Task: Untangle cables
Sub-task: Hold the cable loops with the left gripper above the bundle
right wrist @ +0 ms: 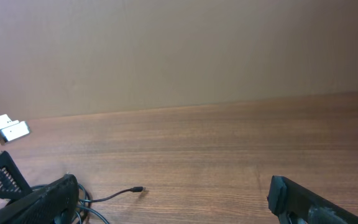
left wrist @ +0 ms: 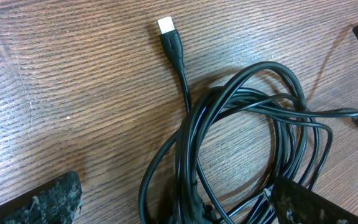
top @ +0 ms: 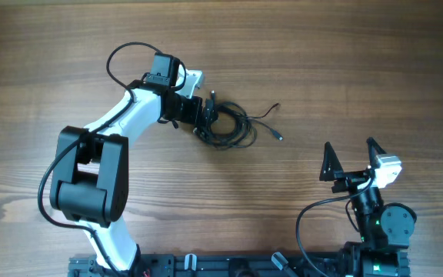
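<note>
I see my left arm (top: 118,115) white with black joints, and at four o'clock my black right arm (top: 394,223), green-lit.

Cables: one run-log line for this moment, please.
left pincer: open at cables | right pincer: open, away from cables | cables: tangled loops

the counter (top: 344,61) is brown wood with a fine grain. the cables (left wrist: 187,146) lie on it in a loose black coil, with a silver-tipped plug (left wrist: 165,25) and thin ends trailing out flat.
</note>
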